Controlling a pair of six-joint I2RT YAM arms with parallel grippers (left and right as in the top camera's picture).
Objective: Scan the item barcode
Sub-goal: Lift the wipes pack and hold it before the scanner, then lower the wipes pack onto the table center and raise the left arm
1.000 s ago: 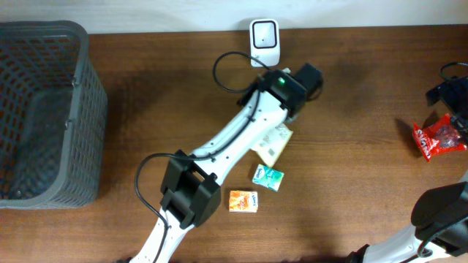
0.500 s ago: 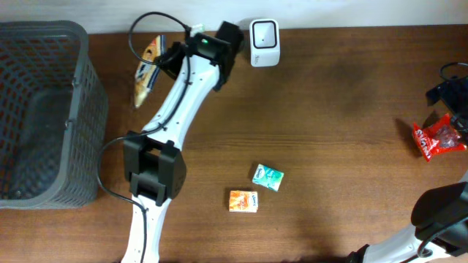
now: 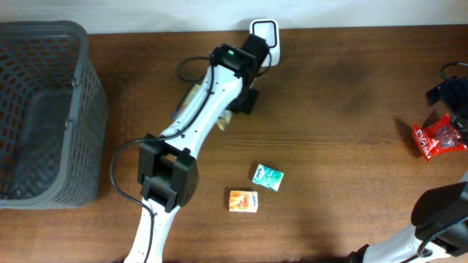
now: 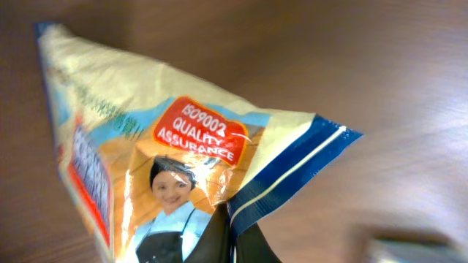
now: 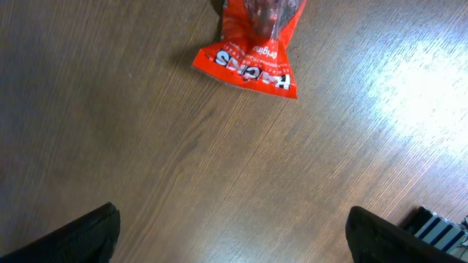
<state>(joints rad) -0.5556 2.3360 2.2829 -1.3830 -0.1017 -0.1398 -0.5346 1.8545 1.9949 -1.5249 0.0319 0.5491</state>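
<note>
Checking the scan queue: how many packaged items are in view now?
4. A snack packet pinched in the left hand; a green box and an orange box mid-table; a red packet at the right edge. The arm may hide more.

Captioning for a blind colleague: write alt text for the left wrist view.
A cream snack packet with blue edges fills much of the frame's left half, pinched at its lower edge by the left gripper. It bears a red badge reading ISO9002 Quality Assurance and a smiling person's picture; the wooden table behind is blurred.
</note>
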